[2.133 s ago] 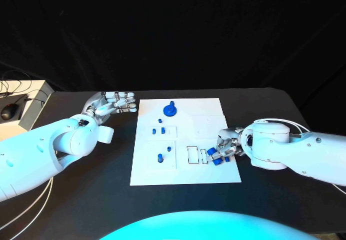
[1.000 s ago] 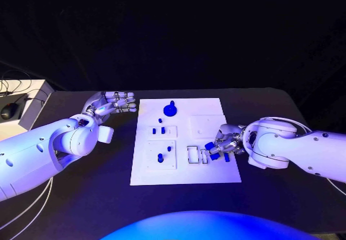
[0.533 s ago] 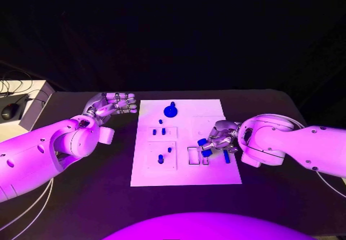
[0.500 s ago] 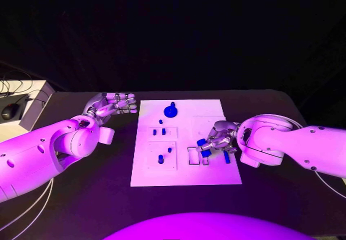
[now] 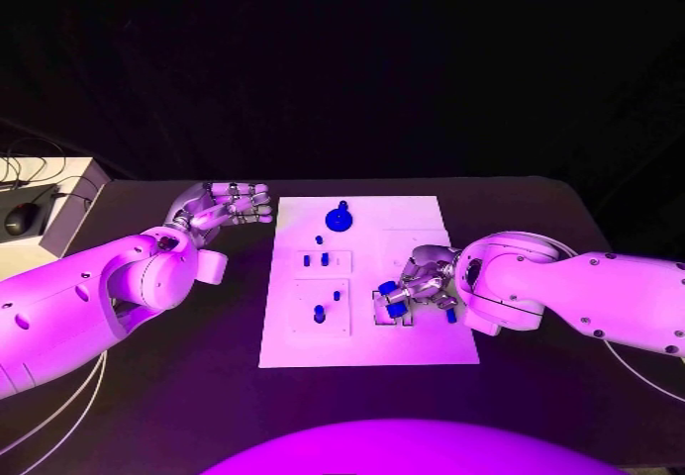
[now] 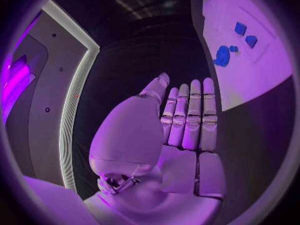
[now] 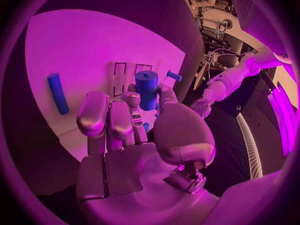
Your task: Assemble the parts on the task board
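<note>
**Right robot hand holds a blue cylinder over the board's slots**

The cylinder point(image 7: 147, 88), a short blue part, is pinched level between the thumb and fingers of the right robot hand point(image 5: 411, 291). In the head view the cylinder point(image 5: 388, 288) sits above the near-right area of the board point(image 5: 364, 341), over the two rectangular slots point(image 7: 129, 71) cut there. Whether it touches the board I cannot tell.

Just right of that robot hand on the board lies a long blue rod point(image 7: 57, 93), flat and apart from the fingers. The blue that point(image 5: 396, 310) shows at the fingertips, on the near side, is the near end of the same cylinder.

Toward the board's left side, two small blue pegs point(image 5: 324, 258) stand side by side in a raised square, with a tiny peg point(image 5: 317, 238) beyond them. Nearer the robot, another square carries a small peg point(image 5: 336, 295) and a taller one point(image 5: 317, 314). At the far edge of the board sits a round blue knob point(image 5: 339, 220).

The left robot hand point(image 5: 226, 205) hovers off the board's far-left corner, above the tabletop point(image 5: 171, 396). It holds nothing; in the left wrist view its fingers point(image 6: 189, 116) lie straight and close side by side, the thumb apart.

A white box point(image 5: 54, 203) with a black mouse point(image 5: 18, 222) on it stands well left of the board.
</note>
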